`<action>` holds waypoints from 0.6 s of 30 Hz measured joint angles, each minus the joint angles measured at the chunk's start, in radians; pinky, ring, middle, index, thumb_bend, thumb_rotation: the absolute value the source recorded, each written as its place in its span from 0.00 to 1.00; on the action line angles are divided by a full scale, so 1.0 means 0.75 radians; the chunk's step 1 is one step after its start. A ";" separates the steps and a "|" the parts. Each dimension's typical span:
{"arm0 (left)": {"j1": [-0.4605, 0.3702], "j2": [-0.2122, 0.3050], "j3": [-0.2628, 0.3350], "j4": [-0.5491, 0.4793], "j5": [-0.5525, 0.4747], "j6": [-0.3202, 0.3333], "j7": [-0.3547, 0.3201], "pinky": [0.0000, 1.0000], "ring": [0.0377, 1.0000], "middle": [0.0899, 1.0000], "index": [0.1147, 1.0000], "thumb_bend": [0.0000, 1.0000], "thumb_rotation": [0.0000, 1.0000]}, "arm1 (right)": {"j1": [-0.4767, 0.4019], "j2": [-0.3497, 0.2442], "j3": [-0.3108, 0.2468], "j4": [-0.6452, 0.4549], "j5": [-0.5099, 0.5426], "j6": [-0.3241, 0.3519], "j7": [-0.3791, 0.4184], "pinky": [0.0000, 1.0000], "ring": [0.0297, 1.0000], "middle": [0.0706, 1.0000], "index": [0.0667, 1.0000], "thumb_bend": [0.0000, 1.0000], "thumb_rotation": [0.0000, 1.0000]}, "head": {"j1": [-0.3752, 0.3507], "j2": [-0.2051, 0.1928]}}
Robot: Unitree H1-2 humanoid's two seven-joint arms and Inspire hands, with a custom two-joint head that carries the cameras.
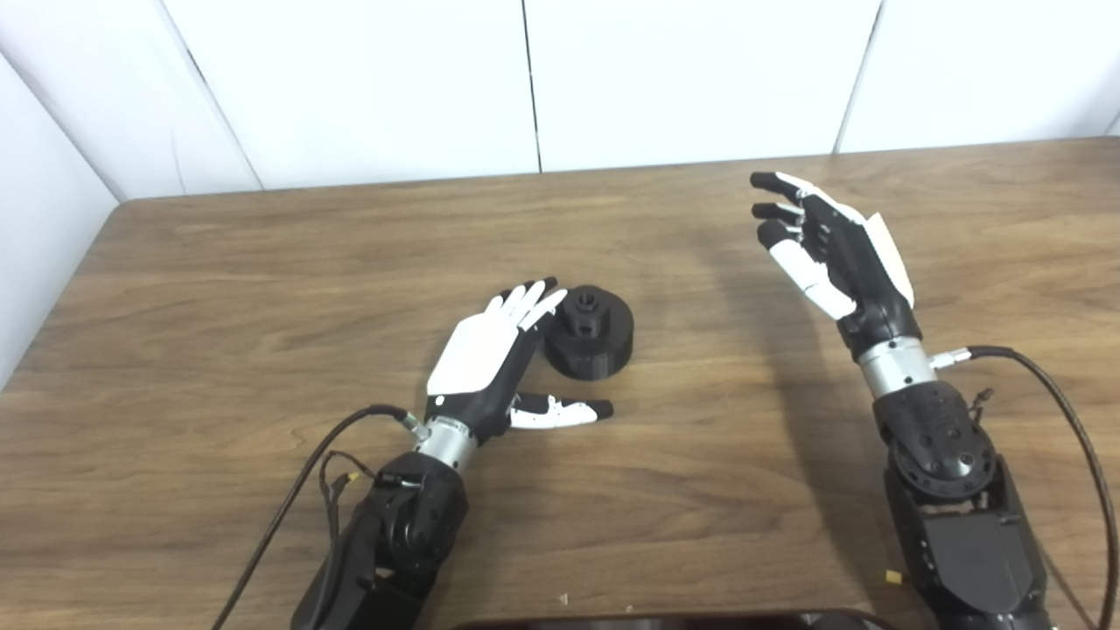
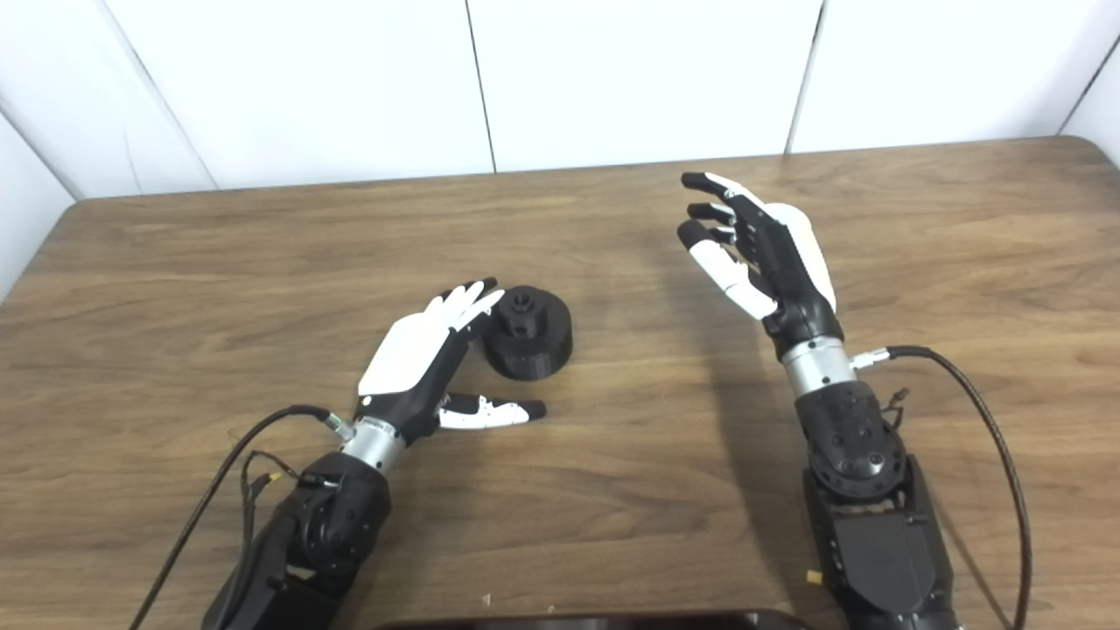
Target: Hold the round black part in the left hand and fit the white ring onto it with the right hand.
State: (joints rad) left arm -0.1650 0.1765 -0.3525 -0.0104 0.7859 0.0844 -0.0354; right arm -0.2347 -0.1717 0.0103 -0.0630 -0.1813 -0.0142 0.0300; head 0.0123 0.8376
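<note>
The round black part [image 1: 591, 332] stands on the wooden table [image 1: 219, 280] near the middle, with a small raised hub on top. My left hand [image 1: 494, 354] is open beside it on its left, fingers stretched along its edge and thumb spread out in front of it, holding nothing. My right hand [image 1: 827, 249] is open and raised above the table to the right, well apart from the part, and holds nothing. No white ring shows in either view.
Cables run from both wrists, one near the left forearm [image 1: 297, 490] and one near the right forearm [image 1: 1067, 420]. A dark object [image 1: 665, 621] lies at the front edge. White wall panels [image 1: 525, 79] stand behind the table.
</note>
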 measured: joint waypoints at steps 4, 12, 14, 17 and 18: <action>-0.015 -0.001 0.010 -0.015 -0.019 -0.005 0.000 1.00 1.00 1.00 0.68 1.00 0.48 | 0.000 0.001 0.000 0.000 0.000 0.000 0.000 0.69 0.79 0.86 0.79 0.65 0.78 | -0.002 0.002; -0.019 -0.002 0.018 -0.025 -0.056 -0.036 0.013 1.00 1.00 1.00 0.56 1.00 0.46 | 0.000 0.001 0.000 0.000 0.000 0.000 0.000 0.70 0.79 0.86 0.79 0.66 0.78 | -0.002 0.004; -0.018 -0.002 0.018 -0.025 -0.062 -0.047 0.025 1.00 1.00 1.00 0.54 1.00 0.47 | 0.000 0.001 0.000 0.000 0.000 0.000 0.000 0.70 0.79 0.86 0.80 0.66 0.78 | -0.002 0.004; -0.019 -0.002 0.018 -0.023 -0.063 -0.069 0.034 1.00 1.00 1.00 0.49 1.00 0.48 | 0.000 0.003 -0.001 0.000 0.003 0.000 0.000 0.70 0.80 0.87 0.80 0.65 0.77 | -0.002 0.004; -0.019 -0.002 0.018 -0.023 -0.063 -0.073 0.035 1.00 1.00 1.00 0.48 1.00 0.48 | 0.000 0.003 -0.001 0.000 0.003 0.000 0.000 0.70 0.80 0.87 0.80 0.65 0.77 | -0.002 0.004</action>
State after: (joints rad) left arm -0.1789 0.1753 -0.3392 -0.0276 0.7389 0.0293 -0.0088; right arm -0.2347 -0.1692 0.0099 -0.0629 -0.1791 -0.0143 0.0299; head 0.0107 0.8406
